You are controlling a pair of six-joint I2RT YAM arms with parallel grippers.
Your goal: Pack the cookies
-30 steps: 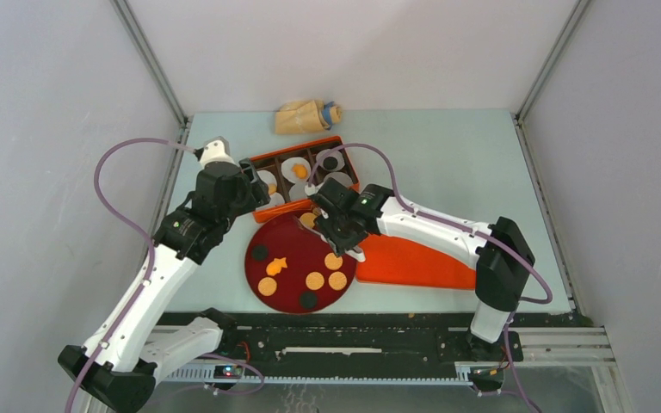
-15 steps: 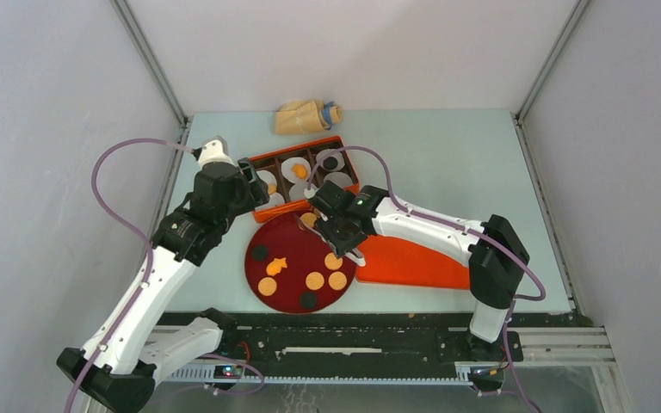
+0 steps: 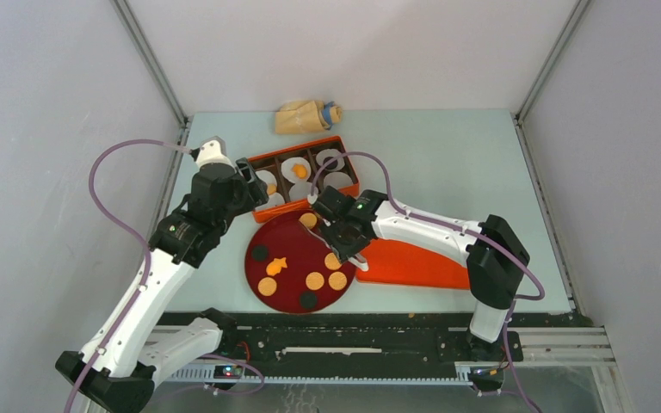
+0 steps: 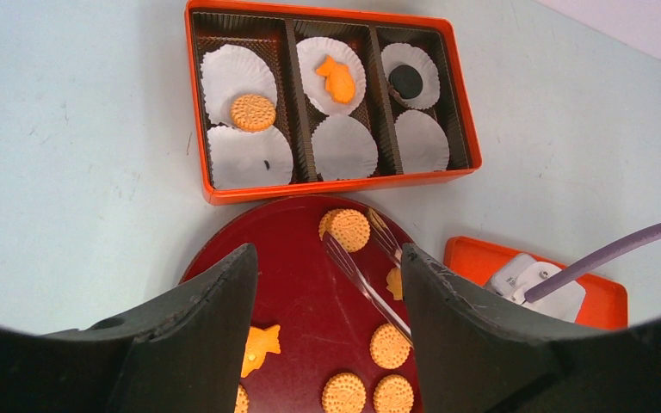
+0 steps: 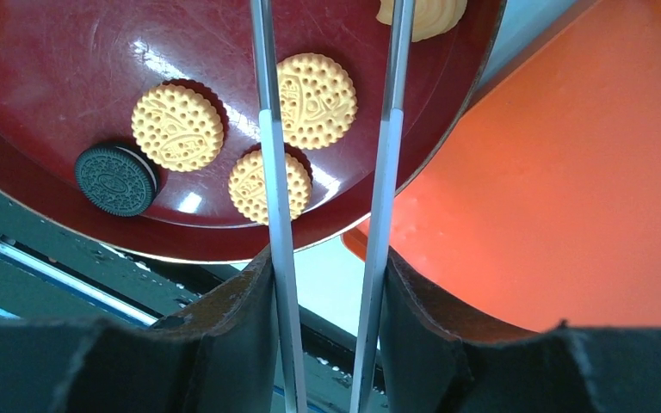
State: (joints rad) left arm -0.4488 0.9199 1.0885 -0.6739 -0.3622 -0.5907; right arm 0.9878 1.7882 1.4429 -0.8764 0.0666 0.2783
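Left wrist view showed tongs (image 4: 367, 287), clamped in the right gripper (image 5: 327, 275), straddling a cookie (image 4: 345, 230) ahead of its jaws. The left gripper (image 4: 325, 258) hung open and empty. A skewed squeeze could flick the cookie off the plate (image 4: 301, 301).

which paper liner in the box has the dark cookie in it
Top-right liner of the orange box in the left wrist view: it alone holds a dark cookie. Others hold a tan round one, an orange fish, or none.

Your tweezers (image 5: 268, 155) run off the top edge ahead of the right gripper (image 5: 327, 275), tips unseen; cookie (image 5: 426, 15) beside them cropped.
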